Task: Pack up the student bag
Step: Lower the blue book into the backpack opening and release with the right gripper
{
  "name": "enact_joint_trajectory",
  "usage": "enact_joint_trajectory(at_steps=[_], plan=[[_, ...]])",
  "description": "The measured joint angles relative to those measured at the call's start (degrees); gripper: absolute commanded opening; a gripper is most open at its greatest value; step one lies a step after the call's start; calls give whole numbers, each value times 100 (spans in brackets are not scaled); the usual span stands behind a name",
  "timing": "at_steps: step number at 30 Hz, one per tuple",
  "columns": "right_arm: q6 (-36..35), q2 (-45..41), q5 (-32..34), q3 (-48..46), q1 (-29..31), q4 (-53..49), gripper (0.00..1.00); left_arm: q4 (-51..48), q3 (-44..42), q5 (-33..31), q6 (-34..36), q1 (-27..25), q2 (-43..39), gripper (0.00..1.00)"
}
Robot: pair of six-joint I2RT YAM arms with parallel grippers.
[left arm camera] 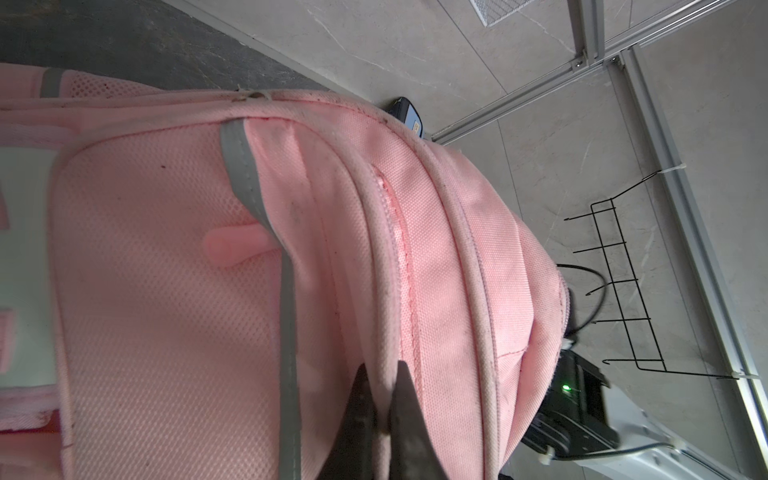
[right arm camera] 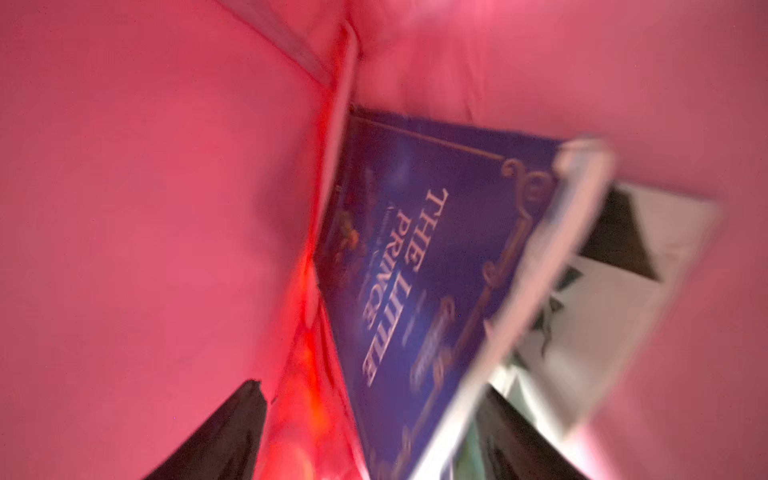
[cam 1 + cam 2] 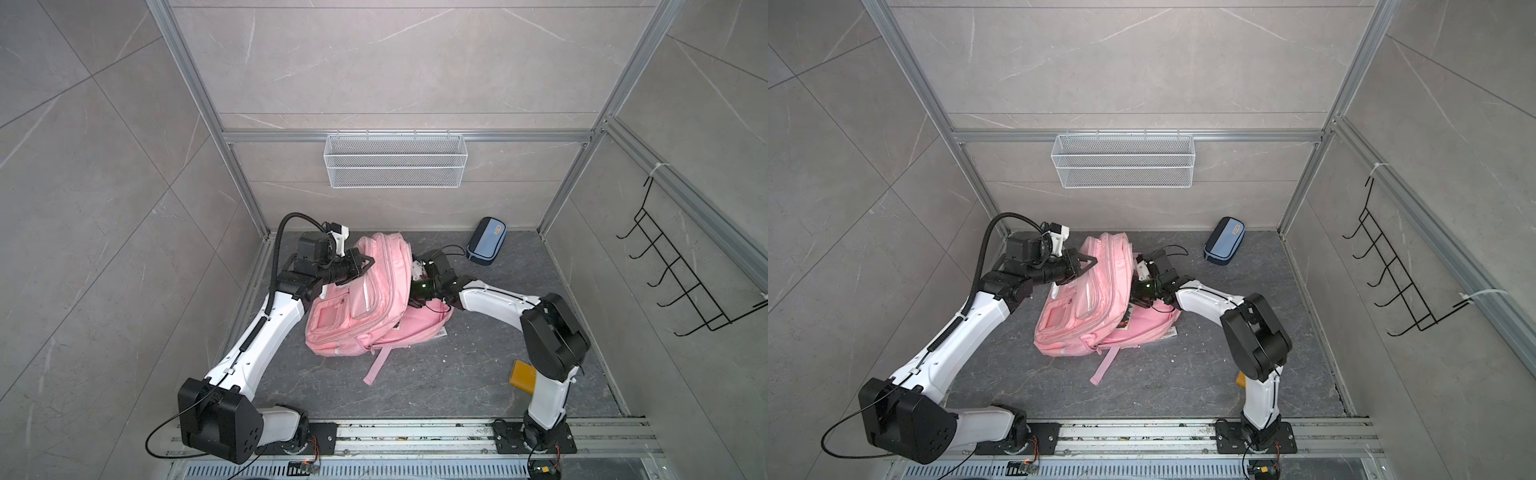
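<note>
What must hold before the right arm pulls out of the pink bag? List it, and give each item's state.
1. left gripper shut on the piped seam of the student bag: ok.
2. right gripper open inside the bag: ok.
3. Little Prince book clear of both fingers: cannot tell. The view is blurred and the book lies between them.
4. blue pencil case packed: not ok, it lies outside the bag.
5. yellow flat item packed: not ok, it is also outside the bag.
</note>
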Motion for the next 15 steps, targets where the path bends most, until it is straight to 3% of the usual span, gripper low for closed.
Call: enact_joint_trajectory(at_steps=[6, 15], plan=[[-509, -1344, 417, -468, -26, -485, 84, -286, 74, -92, 175, 7, 26, 0], [-734, -2894, 1329, -1648, -168, -1394, 86, -297, 225, -76, 286, 11, 531, 0]])
